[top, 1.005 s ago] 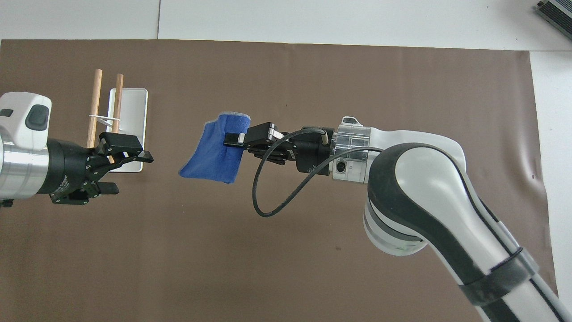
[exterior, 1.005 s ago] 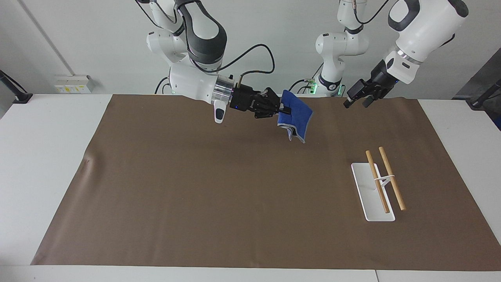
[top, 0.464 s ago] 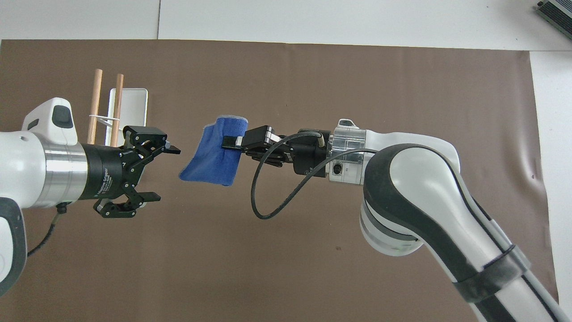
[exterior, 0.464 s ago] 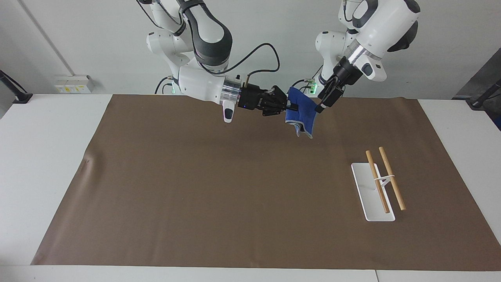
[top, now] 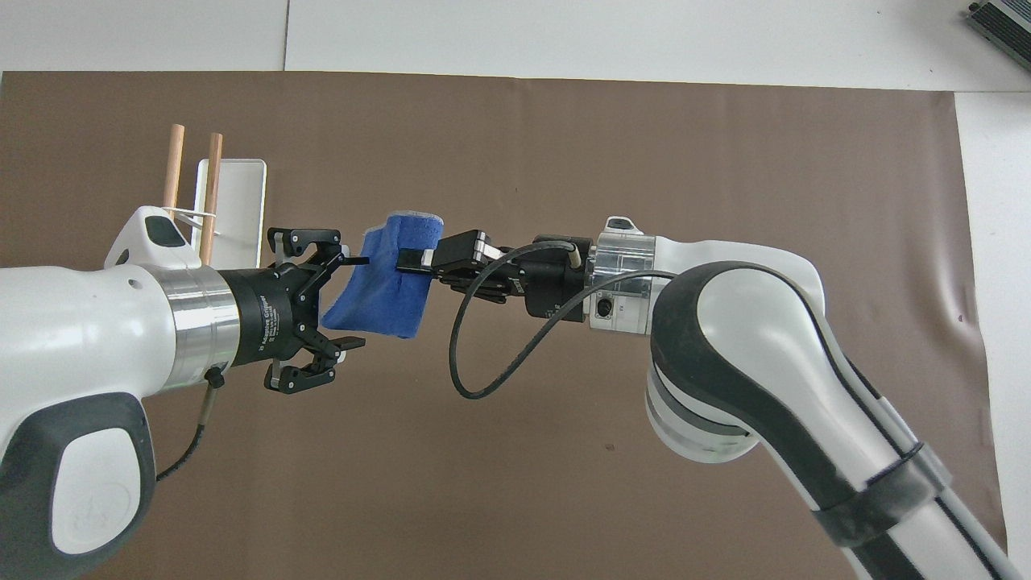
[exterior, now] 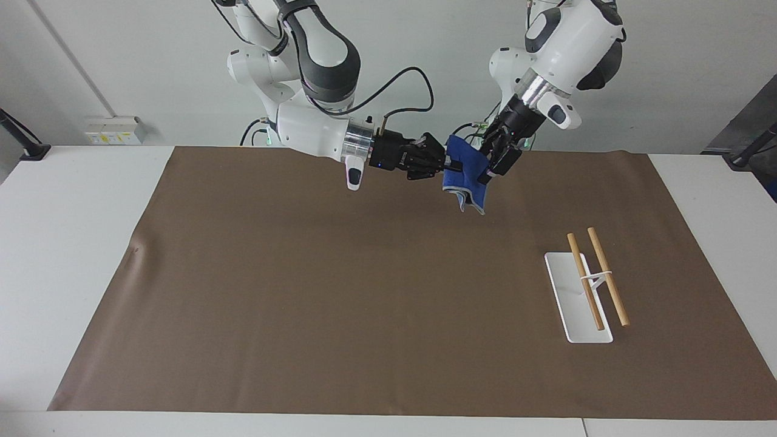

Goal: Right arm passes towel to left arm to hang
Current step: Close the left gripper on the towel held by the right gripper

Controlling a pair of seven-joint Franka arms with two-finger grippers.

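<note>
L gripper point(top: 346, 302) has moved in since 0.5 s ago; jaws wide open, now straddling towel point(top: 385, 282) edge, not clamped. R gripper point(top: 411, 259) unchanged, jaws closed on towel, held in air over brown mat point(exterior: 340, 291). Count: 1 towel, 2 arms, 1 rack point(exterior: 586, 291) w/ 2 wooden rods, toward L arm's end.

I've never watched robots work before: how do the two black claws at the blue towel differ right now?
The right gripper is shut on the towel; the left gripper is open, its fingers straddling the towel's free edge. The right gripper reaches in level; the left gripper tilts downward. Both are black claws on white arms, up above the brown mat.
</note>
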